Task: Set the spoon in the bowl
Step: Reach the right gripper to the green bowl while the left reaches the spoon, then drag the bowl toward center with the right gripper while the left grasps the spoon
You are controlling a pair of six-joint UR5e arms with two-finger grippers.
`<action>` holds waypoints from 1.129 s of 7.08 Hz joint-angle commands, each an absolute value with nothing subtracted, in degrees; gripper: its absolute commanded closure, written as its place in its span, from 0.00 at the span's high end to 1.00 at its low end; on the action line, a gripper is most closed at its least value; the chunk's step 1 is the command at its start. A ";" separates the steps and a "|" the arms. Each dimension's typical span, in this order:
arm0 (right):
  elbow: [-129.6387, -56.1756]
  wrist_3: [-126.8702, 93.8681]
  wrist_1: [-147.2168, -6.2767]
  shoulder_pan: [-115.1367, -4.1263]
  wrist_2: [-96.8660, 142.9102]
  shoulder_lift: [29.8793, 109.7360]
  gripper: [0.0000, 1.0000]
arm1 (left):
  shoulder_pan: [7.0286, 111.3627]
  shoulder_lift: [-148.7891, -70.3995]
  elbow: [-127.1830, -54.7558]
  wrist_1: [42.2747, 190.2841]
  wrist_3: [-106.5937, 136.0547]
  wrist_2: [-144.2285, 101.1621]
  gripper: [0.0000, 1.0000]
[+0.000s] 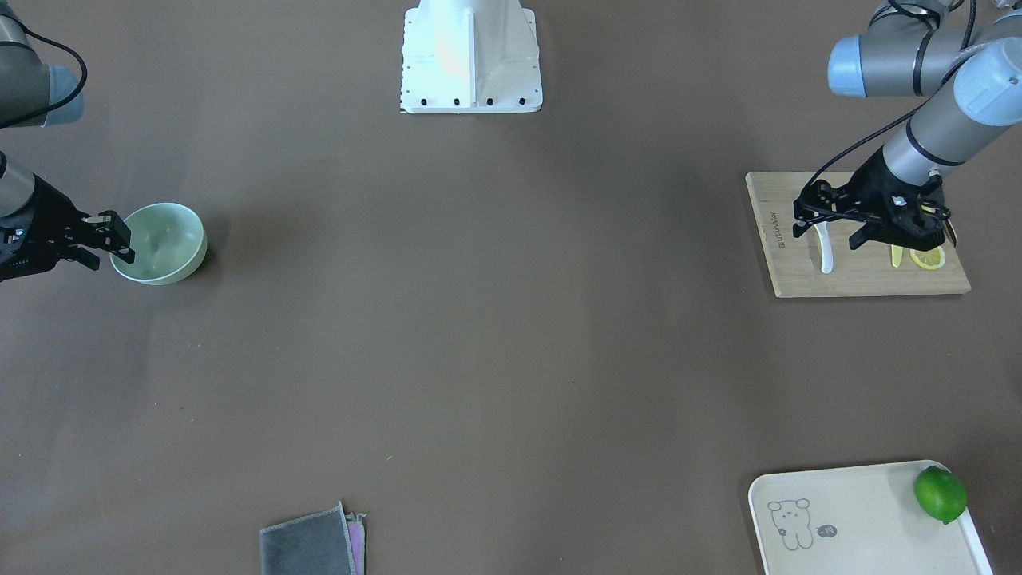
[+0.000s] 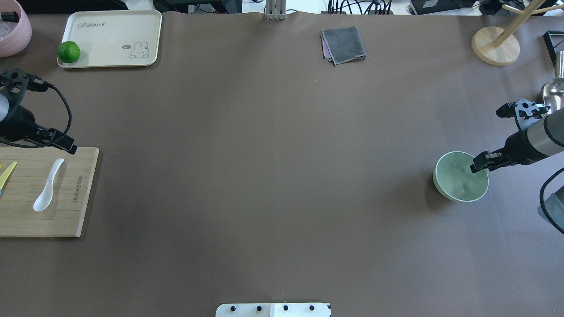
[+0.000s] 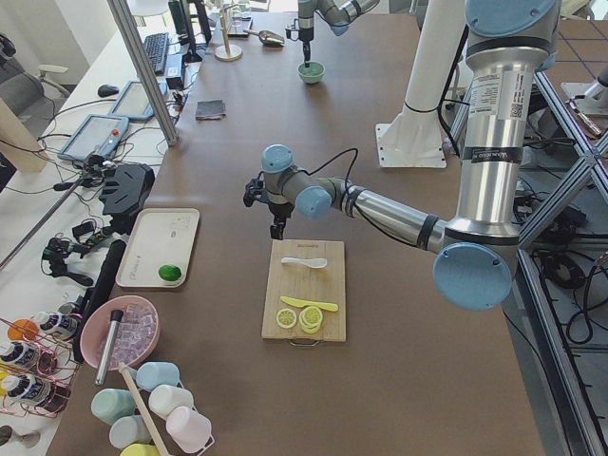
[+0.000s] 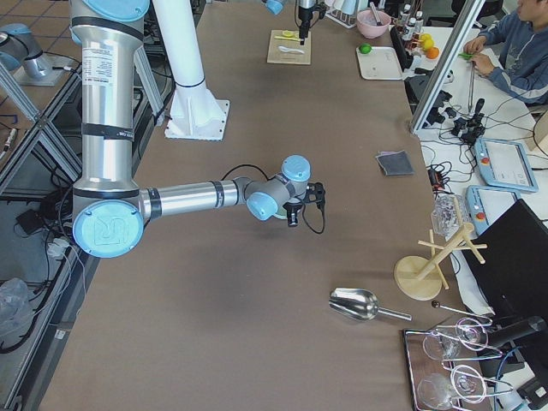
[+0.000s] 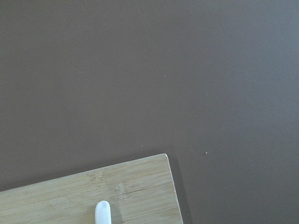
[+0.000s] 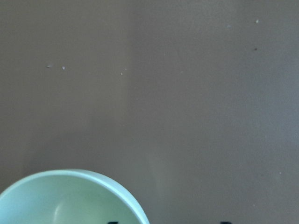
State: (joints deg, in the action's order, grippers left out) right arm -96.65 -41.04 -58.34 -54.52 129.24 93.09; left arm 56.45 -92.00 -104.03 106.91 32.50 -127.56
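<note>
Hovering over the cutting board (image 2: 66, 211) at the table's left end, the left gripper (image 1: 826, 236) holds its jaws apart above the handle of the white spoon (image 2: 47, 187) lying there; far right, the right gripper (image 2: 478, 164), likewise spread, straddles the rim of the mint-green bowl (image 2: 458, 185).

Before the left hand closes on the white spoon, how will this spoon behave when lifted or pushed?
The soup spoon looks smooth and glossy, so it may slip in a grip. Its small one-piece shape suggests it is stiff and light. Lying flat on the wooden cutting board, it would probably slide or pivot rather than roll.
</note>
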 commanded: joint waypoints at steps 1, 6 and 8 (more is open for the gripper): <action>-97.12 -41.13 -58.36 -54.32 129.72 91.68 0.00 | 55.55 -90.09 -102.66 106.96 31.65 -125.17 0.81; -102.12 -61.91 -62.38 -50.40 130.53 78.52 0.00 | 53.18 -89.56 -95.02 115.66 32.17 -124.98 0.59; -102.13 -70.53 -65.46 -43.45 126.23 70.88 0.00 | 51.16 -89.56 -95.18 115.66 33.30 -121.04 0.36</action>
State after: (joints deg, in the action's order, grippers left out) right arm -101.95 -64.78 -63.25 -47.76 128.79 75.84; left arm 52.48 -89.56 -95.22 115.58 32.55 -122.90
